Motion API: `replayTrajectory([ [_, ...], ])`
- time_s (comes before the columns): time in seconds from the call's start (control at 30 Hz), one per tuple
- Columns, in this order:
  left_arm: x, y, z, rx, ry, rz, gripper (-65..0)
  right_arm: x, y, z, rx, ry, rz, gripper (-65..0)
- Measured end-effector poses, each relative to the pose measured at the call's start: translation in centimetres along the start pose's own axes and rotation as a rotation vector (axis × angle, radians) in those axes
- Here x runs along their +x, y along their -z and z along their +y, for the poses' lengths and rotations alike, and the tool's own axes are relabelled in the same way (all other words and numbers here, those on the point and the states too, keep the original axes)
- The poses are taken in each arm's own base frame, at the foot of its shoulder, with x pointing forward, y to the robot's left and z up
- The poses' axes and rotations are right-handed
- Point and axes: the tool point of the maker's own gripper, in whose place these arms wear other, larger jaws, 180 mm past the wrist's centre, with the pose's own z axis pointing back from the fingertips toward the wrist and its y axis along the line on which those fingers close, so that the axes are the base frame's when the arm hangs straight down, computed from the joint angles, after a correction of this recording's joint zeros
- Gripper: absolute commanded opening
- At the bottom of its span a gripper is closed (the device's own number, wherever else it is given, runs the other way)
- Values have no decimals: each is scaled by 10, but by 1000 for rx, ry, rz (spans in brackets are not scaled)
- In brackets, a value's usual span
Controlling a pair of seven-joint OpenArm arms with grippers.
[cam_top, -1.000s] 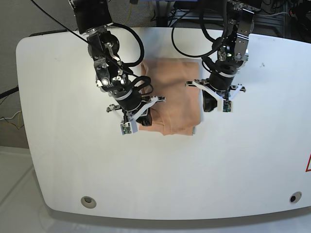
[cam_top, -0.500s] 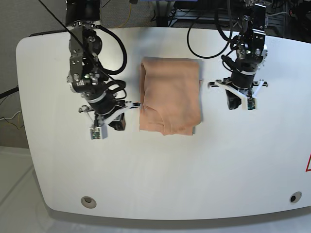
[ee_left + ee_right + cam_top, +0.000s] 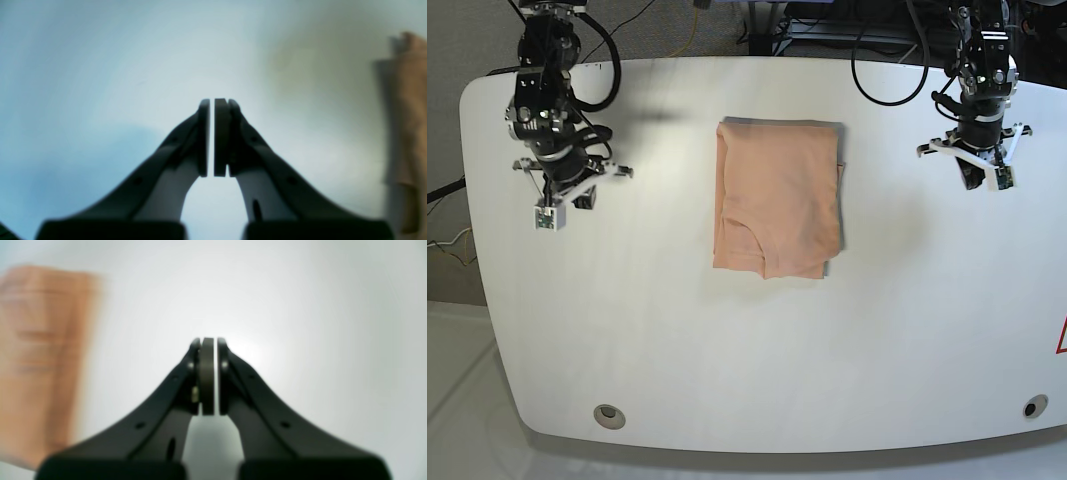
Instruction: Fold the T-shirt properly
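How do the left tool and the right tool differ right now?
In the base view the left tool hangs over the table's right side, the right tool over its left. The T-shirt shows at the left wrist view's right edge, at the right wrist view's left. Both are shut, empty and clear of it.
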Motion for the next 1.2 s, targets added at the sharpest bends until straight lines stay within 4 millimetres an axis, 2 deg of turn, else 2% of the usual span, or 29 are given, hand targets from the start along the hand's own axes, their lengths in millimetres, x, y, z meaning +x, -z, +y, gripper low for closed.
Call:
replayTrajectory([
  [0.17, -9, -15, 34, 80, 12, -22, -650, -19, -15, -34, -38, -10, 25, -644],
  [0.23, -15, -20, 41, 95, 19, -14, -650, -25, -24, -55, -86, 6, 32, -645],
  [0.33, -23, -29, 51, 113, 33, -12, -650, -35, -38, -86, -165, 0, 48, -645],
  [0.47, -33, -40, 60, 130, 50, -6, -650, -48, -58, -117, -234, -2, 74, -645],
  [0.77, -73, -68, 79, 190, 39, 99, -650, -68, -102, -169, -358, -15, 85, -645],
  [0.9, -87, -77, 79, 197, 22, 134, -650, -86, -121, -181, -401, 2, 103, -645],
  [1.2, -112, -88, 84, 214, 18, 251, -650, -129, -146, -185, -424, 5, 201, -645],
])
